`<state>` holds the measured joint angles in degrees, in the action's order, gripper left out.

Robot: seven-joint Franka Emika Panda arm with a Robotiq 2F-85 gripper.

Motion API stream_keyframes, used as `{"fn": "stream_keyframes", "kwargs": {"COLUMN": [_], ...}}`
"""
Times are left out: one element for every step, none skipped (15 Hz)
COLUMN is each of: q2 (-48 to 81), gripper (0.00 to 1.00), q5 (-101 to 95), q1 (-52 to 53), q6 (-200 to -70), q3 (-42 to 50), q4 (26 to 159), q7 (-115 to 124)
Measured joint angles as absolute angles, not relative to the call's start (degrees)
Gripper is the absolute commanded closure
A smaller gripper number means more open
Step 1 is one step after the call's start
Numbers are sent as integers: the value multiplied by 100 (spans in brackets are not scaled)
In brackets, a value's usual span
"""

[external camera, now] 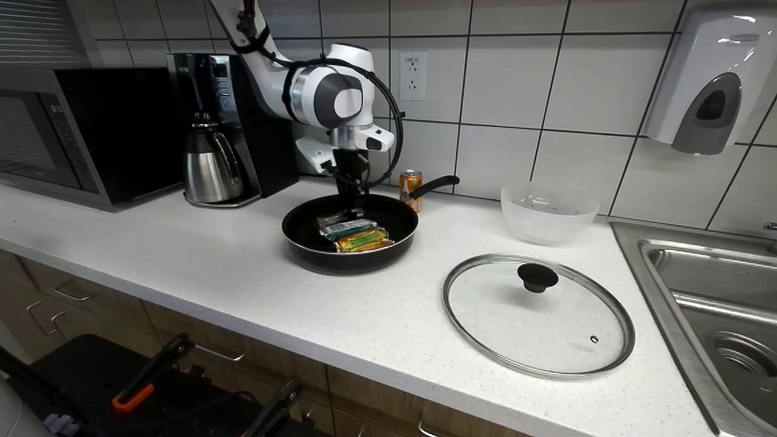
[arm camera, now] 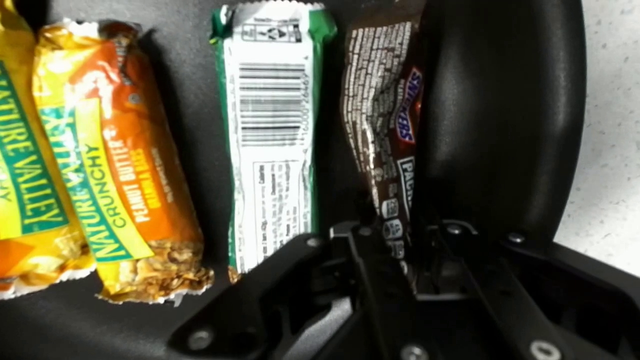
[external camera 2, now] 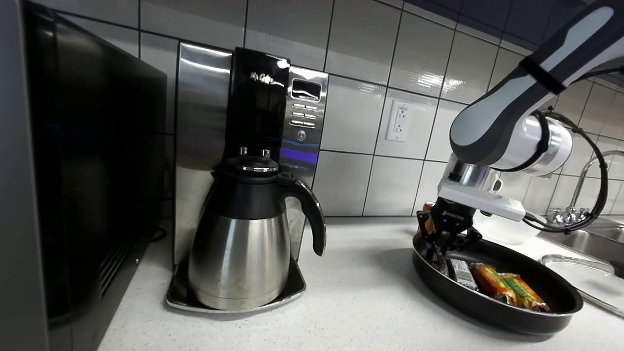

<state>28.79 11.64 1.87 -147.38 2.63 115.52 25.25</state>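
So, the white counter (external camera: 243,261), and nearer its back edge than its front edge, the black frying pan (external camera: 352,262). Down inside, the claw (arm camera: 402,232) is nearly closed, by the look of it pinching the Snickers bar (arm camera: 385,125), toward one end. Should be light, this one, soft enough to dent, slick-wrapped. Mid-length looks the steadier hold; off-centre, it could droop or swivel.
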Motion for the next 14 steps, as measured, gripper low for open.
{"fn": "stream_keyframes", "kwargs": {"q2": [2890, 2891, 2891, 2891, 2890, 2886, 2877, 2864, 2853, 2840, 2821, 2791, 2747, 2684], "gripper": [46, 40, 32, 25, 17, 11, 2, 0, 0, 0, 0, 0, 0, 0], "q5": [1164, 1164, 1164, 1164, 1164, 1164, 1164, 1164, 1164, 1164, 1164, 1164, 1164, 1164], "q1": [192, 198, 207, 215, 222, 227, 227, 227, 228, 228, 228, 228, 232, 241], "q6": [-14736, -14733, -14731, -14731, -14731, -14726, -14720, -14719, -14715, -14710, -14710, -14710, -14710, -14710], "q3": [264, 265, 266, 267, 267, 276, 291, 299, 301, 306, 310, 315, 315, 314], "q4": [11545, 11542, 11540, 11539, 11539, 11541, 11542, 11542, 11544, 11561, 11586, 11615, 11646, 11690], "q7": [2546, 2564, 2579, 2592, 2606, 2617, 2620, 2621, 2625, 2627, 2628, 2628, 2628, 2628]}}
